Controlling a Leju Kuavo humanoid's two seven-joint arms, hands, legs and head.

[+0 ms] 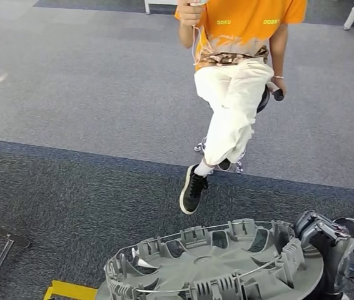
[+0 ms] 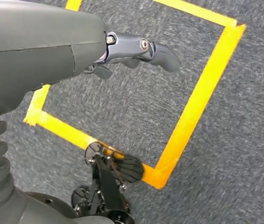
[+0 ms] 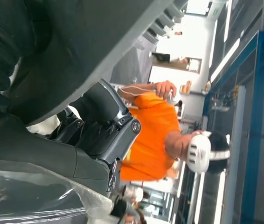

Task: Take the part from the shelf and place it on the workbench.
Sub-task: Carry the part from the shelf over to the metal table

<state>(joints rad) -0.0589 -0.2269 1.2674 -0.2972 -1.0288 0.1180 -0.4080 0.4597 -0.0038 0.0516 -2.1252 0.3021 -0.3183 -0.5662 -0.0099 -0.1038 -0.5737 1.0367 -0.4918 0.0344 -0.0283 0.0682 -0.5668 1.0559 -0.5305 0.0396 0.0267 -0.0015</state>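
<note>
The part (image 1: 212,265) — a large grey round disc with ribs and clips around its rim — fills the bottom centre of the head view, lying flat and held above the dark carpet (image 1: 71,200). The right hand (image 1: 328,250) sits at the lower right of that frame, against the part's right edge, its dark fingers wrapped over the rim and gripping it. In the right wrist view the part's edge (image 3: 88,42) runs just above the hand (image 3: 102,130). The left hand (image 2: 134,49) hangs over yellow floor tape (image 2: 194,102), fingers stretched out and holding nothing. A person (image 1: 236,75) in an orange shirt sits beyond the part, upper centre.
</note>
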